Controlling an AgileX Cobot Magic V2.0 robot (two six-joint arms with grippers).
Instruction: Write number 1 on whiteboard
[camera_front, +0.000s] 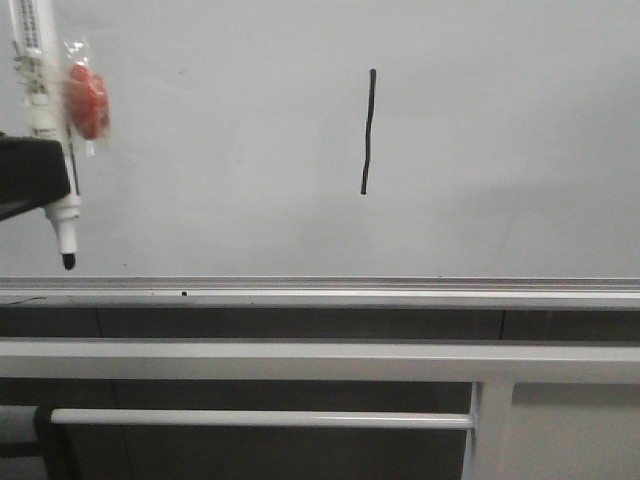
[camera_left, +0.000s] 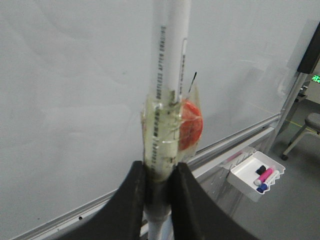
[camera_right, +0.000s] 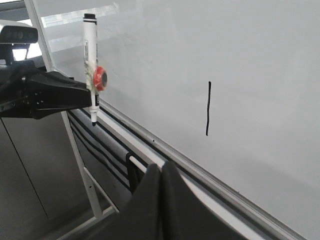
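The number 1 (camera_front: 368, 131) is a thin black vertical stroke on the pale glossy whiteboard (camera_front: 500, 150); it also shows in the right wrist view (camera_right: 208, 108) and partly in the left wrist view (camera_left: 192, 83). My left gripper (camera_front: 45, 175) is at the far left, shut on a white marker pen (camera_front: 40, 100) with an orange tag taped to it (camera_front: 87, 102). The pen's black tip (camera_front: 68, 261) points down, away from the stroke and just above the silver bottom rail (camera_front: 320, 292). My right gripper (camera_right: 162, 167) is shut and empty, low in front of the rail.
White frame bars (camera_front: 300, 360) run below the rail, with a thin rod (camera_front: 260, 419) and an upright (camera_front: 490, 430). A tiny black dot (camera_front: 184, 294) sits on the rail. A white tray with coloured markers (camera_left: 257, 176) hangs at the board's far end.
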